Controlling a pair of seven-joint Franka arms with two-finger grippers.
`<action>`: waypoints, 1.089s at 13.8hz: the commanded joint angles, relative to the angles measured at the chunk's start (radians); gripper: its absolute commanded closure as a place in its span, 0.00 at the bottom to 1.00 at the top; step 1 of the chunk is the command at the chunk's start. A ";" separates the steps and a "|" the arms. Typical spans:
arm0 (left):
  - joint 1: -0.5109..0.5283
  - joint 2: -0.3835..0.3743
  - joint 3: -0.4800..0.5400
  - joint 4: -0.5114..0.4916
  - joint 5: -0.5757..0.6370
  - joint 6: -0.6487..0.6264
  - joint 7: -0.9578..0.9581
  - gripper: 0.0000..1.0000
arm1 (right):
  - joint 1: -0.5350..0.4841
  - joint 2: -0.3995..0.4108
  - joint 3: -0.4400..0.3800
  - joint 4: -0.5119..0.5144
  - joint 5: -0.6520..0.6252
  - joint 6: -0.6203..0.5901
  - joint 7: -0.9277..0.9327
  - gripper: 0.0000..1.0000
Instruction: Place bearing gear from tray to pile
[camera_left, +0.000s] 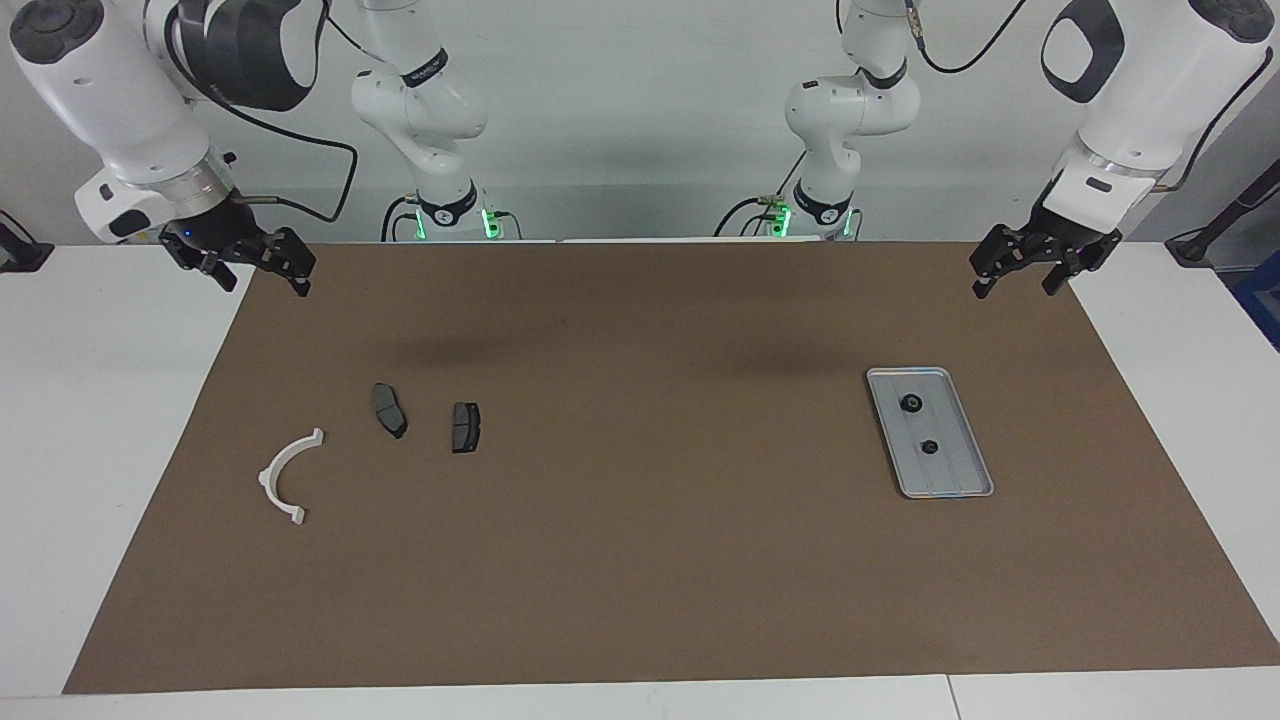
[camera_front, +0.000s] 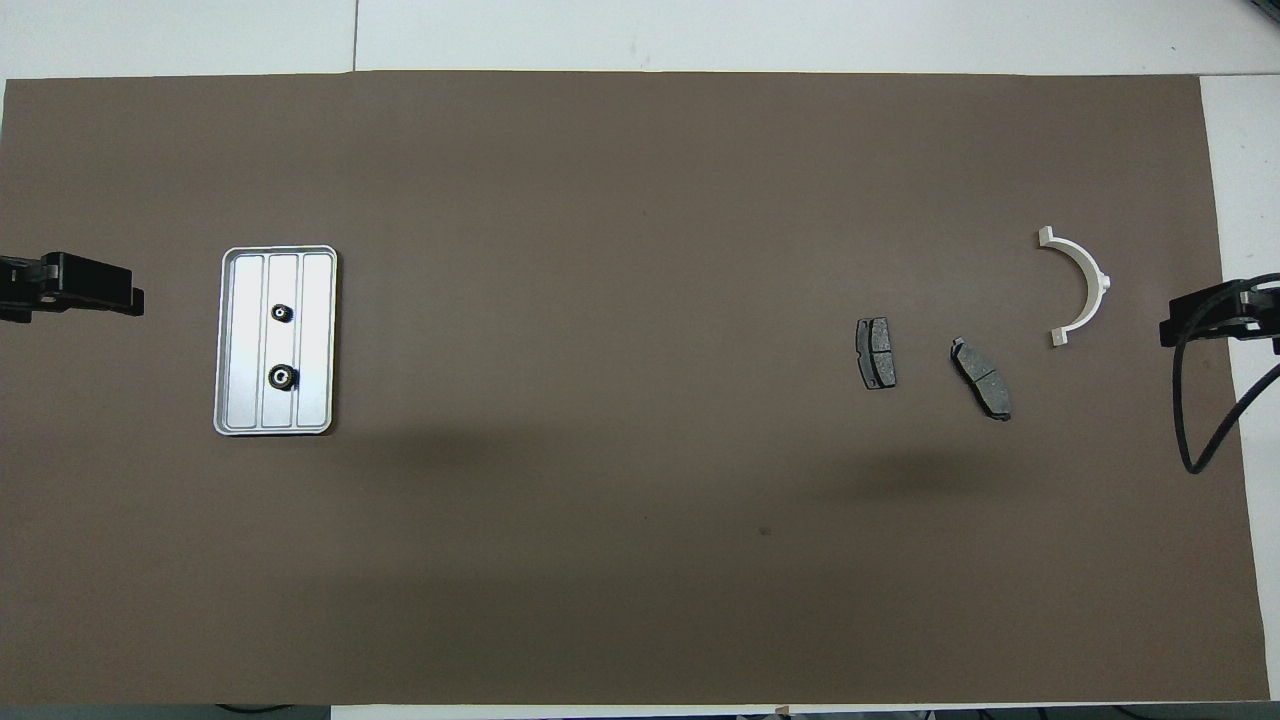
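Observation:
The silver-grey tray (camera_left: 962, 468) lies on the brown mat toward the left arm's end of the table; it also shows in the overhead view (camera_front: 316, 330). Two small black bearing gears lie in it, one nearer the robots (camera_left: 911, 403) (camera_front: 283, 377) and one farther (camera_left: 928, 447) (camera_front: 282, 313). The pile lies toward the right arm's end: a white half-ring bracket (camera_left: 286, 472) (camera_front: 1086, 284) and two dark brake pads (camera_left: 389, 410) (camera_left: 466, 427). My left gripper (camera_left: 1014, 288) hangs open and empty in the air over the mat's edge beside the tray. My right gripper (camera_left: 265, 286) hangs open and empty over the mat's edge by the pile.
The brown mat (camera_left: 640, 560) covers most of the white table. A black cable (camera_front: 1205, 420) hangs from the right arm over the mat's edge.

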 joint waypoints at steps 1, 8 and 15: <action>0.013 0.016 -0.008 0.027 0.009 -0.022 0.013 0.00 | -0.006 -0.022 0.003 -0.027 0.004 0.013 -0.035 0.00; 0.005 0.016 -0.004 0.027 0.009 -0.010 0.007 0.00 | -0.008 -0.022 0.003 -0.027 0.004 0.017 -0.035 0.00; 0.009 -0.021 -0.004 -0.064 0.010 0.062 -0.004 0.00 | -0.008 -0.029 0.003 -0.038 0.004 0.017 -0.035 0.00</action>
